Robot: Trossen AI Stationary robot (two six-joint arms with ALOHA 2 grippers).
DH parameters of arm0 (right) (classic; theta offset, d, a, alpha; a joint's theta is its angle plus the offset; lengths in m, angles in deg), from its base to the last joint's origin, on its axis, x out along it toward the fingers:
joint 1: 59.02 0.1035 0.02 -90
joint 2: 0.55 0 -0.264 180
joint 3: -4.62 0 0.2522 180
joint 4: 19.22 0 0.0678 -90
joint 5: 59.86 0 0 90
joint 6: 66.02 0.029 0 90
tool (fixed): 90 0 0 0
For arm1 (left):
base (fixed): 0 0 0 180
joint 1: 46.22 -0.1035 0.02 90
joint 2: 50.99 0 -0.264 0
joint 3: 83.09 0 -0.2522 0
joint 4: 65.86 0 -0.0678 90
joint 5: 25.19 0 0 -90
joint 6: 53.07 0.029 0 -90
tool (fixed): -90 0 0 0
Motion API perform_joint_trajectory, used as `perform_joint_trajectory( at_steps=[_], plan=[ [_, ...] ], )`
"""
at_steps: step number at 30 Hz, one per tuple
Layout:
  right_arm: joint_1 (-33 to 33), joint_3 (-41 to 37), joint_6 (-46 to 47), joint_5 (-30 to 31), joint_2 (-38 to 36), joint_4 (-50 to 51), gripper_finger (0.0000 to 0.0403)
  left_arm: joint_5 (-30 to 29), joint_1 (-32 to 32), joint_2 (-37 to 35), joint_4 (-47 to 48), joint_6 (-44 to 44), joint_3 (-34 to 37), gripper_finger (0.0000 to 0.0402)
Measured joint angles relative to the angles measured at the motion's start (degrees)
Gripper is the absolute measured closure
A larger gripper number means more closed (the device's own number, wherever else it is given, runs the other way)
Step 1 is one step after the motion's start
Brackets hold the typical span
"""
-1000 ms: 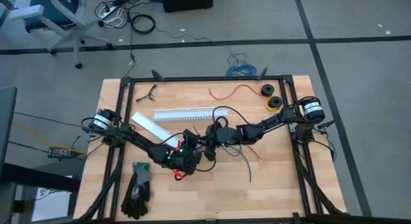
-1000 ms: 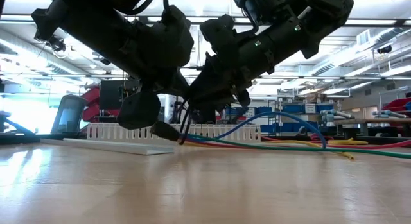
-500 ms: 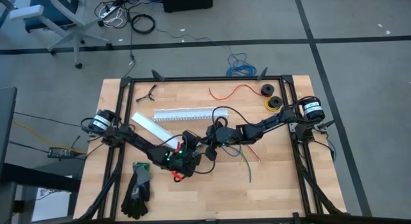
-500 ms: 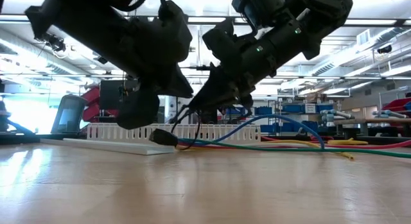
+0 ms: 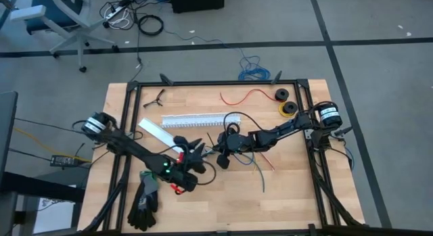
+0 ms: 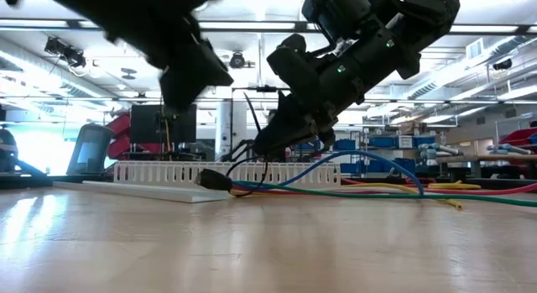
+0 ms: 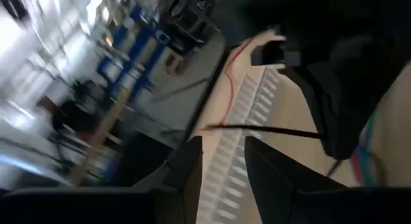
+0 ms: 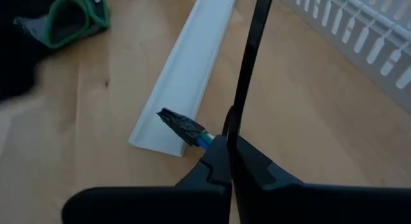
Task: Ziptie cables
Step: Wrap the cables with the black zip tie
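1. My right hand (image 5: 218, 152) sits at the centre of the high view, fingers pressed together and pinching a thin black zip tie (image 8: 252, 54) that stands up between them in my right wrist view.
2. The cables (image 6: 369, 189) lie on the table (image 5: 298, 195) just right of centre in the high view; their coloured strands trail toward the lower right.
3. In the low view they run along the table top from the centre to the right edge, green, yellow and blue strands together, with the blue one arching up under my right hand.
4. Their dark-sleeved end (image 8: 180, 125) shows just beside my right fingertips, resting by the end of a flat white channel cover (image 8: 189, 73).
5. My left hand (image 5: 193, 149) hangs left of centre in the high view, near my right hand but apart from it, fingers spread and holding nothing.
6. A white slotted cable channel (image 5: 196, 119) lies above both hands in the high view.
7. A dark work glove (image 5: 145, 197) lies at the lower left of the table.
8. A thin red wire (image 5: 247, 95) curves at the table's upper right.
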Motion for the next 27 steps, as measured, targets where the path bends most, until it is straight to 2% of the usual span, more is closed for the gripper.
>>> perform_joint_trajectory(
  at_steps=[4,7,9,11,16,19,22,25,27],
  plan=[
    [0.0,0.0,-0.4,0.0,0.0,1.4,0.0403,5.1,0.0,-5.1,14.9,-22.1,1.1,0.0277],
    [0.0,0.0,-0.6,0.0,0.0,3.2,0.0403,8.1,0.6,-7.7,17.0,-31.1,5.3,0.0277],
    [0.1,0.0,-0.2,0.0,0.0,3.9,0.0403,9.3,1.2,-8.8,10.4,-33.0,9.1,0.0277],
    [0.4,0.0,0.0,0.0,0.0,4.1,0.0403,11.5,1.5,-9.0,-1.3,-31.5,13.6,0.0277],
    [0.9,0.0,0.1,0.4,-0.9,7.0,0.0403,26.8,-0.1,-7.5,-45.3,-14.4,26.2,0.0277],
    [1.3,0.0,0.5,2.6,-3.5,11.3,0.0403,27.2,-2.6,-6.7,-63.6,-10.0,31.4,0.0277],
    [2.2,-0.1,0.7,5.7,-7.3,16.3,0.0402,29.4,-5.7,-6.6,-67.9,-10.8,33.4,0.0277],
    [2.4,0.0,1.7,6.0,-10.9,20.0,0.0402,34.6,-8.6,-6.6,-66.6,-13.8,32.8,0.0277],
    [1.9,0.0,2.9,6.3,-11.6,21.3,0.0402,35.9,-10.0,-6.4,-64.6,-14.0,31.4,0.0277]
  ],
)
